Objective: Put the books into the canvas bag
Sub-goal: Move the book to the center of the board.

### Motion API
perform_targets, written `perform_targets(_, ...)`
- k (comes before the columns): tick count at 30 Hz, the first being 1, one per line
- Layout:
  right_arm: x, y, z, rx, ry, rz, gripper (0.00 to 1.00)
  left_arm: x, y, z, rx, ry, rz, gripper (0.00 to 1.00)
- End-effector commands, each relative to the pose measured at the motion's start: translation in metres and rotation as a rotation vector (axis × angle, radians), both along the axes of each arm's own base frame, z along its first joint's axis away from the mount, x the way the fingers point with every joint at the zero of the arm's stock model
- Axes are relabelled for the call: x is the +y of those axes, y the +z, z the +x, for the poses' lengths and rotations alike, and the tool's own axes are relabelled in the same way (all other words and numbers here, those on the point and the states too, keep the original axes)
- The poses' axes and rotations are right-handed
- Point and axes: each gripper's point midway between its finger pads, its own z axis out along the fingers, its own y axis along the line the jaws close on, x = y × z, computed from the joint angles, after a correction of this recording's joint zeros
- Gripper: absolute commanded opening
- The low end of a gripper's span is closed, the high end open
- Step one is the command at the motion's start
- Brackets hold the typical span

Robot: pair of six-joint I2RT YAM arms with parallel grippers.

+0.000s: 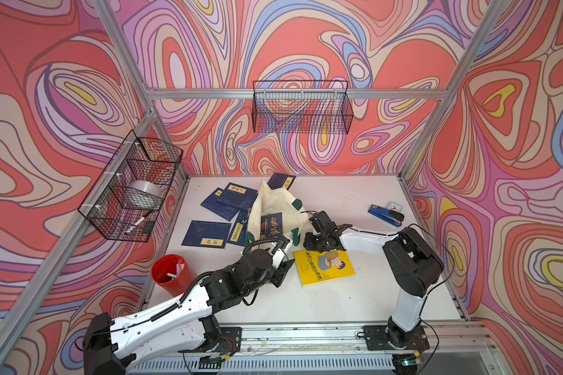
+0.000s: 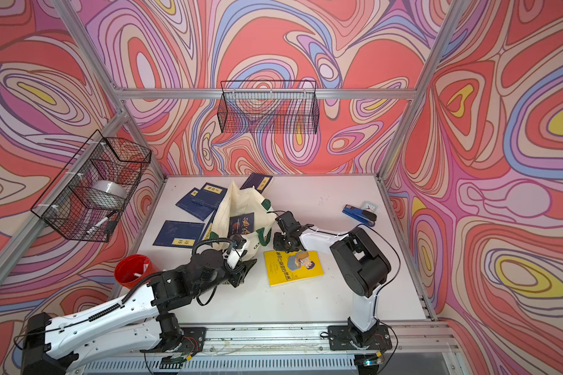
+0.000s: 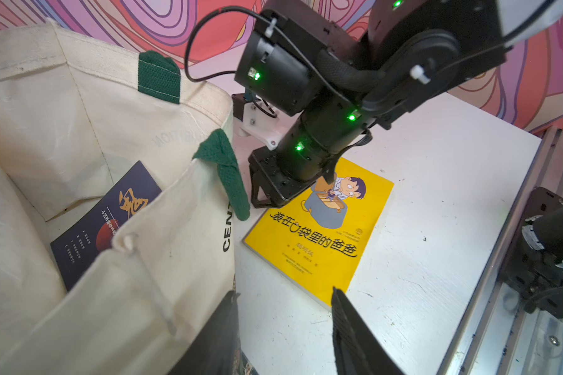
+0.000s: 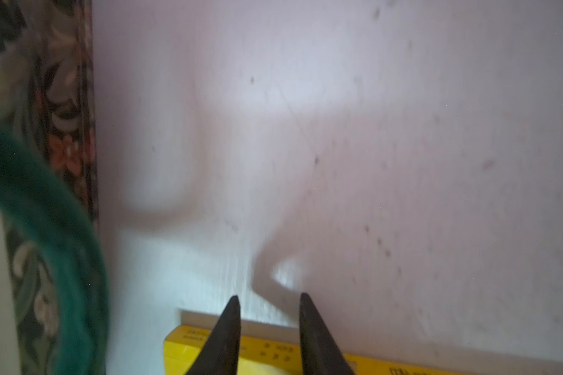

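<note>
The cream canvas bag (image 1: pixel 275 201) (image 2: pixel 238 207) (image 3: pixel 78 113) lies open at mid-table, and a dark book with gold characters (image 1: pixel 271 224) (image 3: pixel 104 220) sits inside it. Just right of the bag, a yellow book (image 1: pixel 324 268) (image 2: pixel 293 268) (image 3: pixel 319 237) lies flat. My right gripper (image 1: pixel 322 250) (image 4: pixel 268 300) points down at that book's far edge, jaws apart, nothing between them. Open as well, my left gripper (image 1: pixel 285 269) (image 3: pixel 283 295) is by the bag's near corner, both fingers clear of the canvas. Several navy books (image 1: pixel 207 233) lie left of and behind the bag.
A red cup (image 1: pixel 171 272) stands near the left arm at the front left. A blue-and-black stapler (image 1: pixel 385 214) lies at the back right. Black wire baskets hang on the left wall (image 1: pixel 134 188) and the back wall (image 1: pixel 301 107).
</note>
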Motion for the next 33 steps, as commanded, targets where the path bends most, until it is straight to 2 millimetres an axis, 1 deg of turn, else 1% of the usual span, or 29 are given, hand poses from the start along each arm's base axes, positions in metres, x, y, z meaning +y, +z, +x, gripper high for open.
perform_targets(1,-0.006,0.018,-0.023,0.015,0.067,0.000,0.35,0.007,0.000,-0.007,-0.008,-0.021,0.042,0.48)
perform_targets(4,-0.022,0.045,-0.032,-0.007,0.010,-0.008,0.37,0.002,0.008,-0.012,-0.025,-0.054,0.054,0.47)
perform_targets(6,-0.042,0.060,-0.040,0.001,-0.102,-0.031,0.41,-0.005,0.010,-0.017,-0.036,-0.075,0.099,0.47)
perform_targets(7,-0.056,0.066,-0.046,0.011,-0.181,-0.049,0.45,-0.011,0.011,-0.019,-0.047,-0.082,0.124,0.47)
perform_targets(8,-0.068,0.067,-0.055,0.034,-0.249,-0.056,0.47,-0.018,0.012,-0.022,-0.057,-0.095,0.153,0.47)
perform_targets(10,-0.082,0.070,-0.072,0.060,-0.349,-0.024,0.50,-0.034,0.012,-0.026,-0.075,-0.110,0.206,0.48)
perform_targets(13,-0.093,0.059,-0.099,0.120,-0.436,0.036,0.52,-0.061,0.009,-0.029,-0.051,-0.133,0.250,0.50)
perform_targets(14,-0.096,0.053,-0.108,0.142,-0.447,0.045,0.52,-0.072,0.007,-0.031,-0.033,-0.150,0.251,0.51)
perform_targets(17,-0.101,0.036,-0.124,0.201,-0.466,0.042,0.52,-0.102,0.000,-0.033,0.009,-0.187,0.252,0.52)
perform_targets(19,-0.104,0.026,-0.132,0.238,-0.482,0.028,0.54,-0.120,-0.009,-0.032,0.043,-0.201,0.278,0.52)
perform_targets(21,-0.112,0.016,-0.141,0.269,-0.515,0.007,0.58,-0.134,-0.023,-0.029,0.085,-0.205,0.336,0.53)
perform_targets(23,-0.120,0.006,-0.151,0.297,-0.556,-0.010,0.63,-0.147,-0.037,-0.024,0.136,-0.190,0.393,0.53)
perform_targets(25,-0.129,-0.003,-0.160,0.311,-0.606,-0.012,0.65,-0.156,-0.047,-0.017,0.197,-0.153,0.432,0.53)
perform_targets(28,-0.133,-0.011,-0.166,0.310,-0.673,0.044,0.65,-0.165,-0.057,-0.005,0.281,-0.118,0.418,0.53)
perform_targets(31,-0.138,-0.012,-0.166,0.283,-0.718,0.076,0.61,-0.171,-0.059,0.006,0.329,-0.105,0.364,0.53)
perform_targets(33,-0.142,-0.011,-0.164,0.268,-0.730,0.076,0.59,-0.175,-0.057,0.010,0.334,-0.122,0.341,0.53)
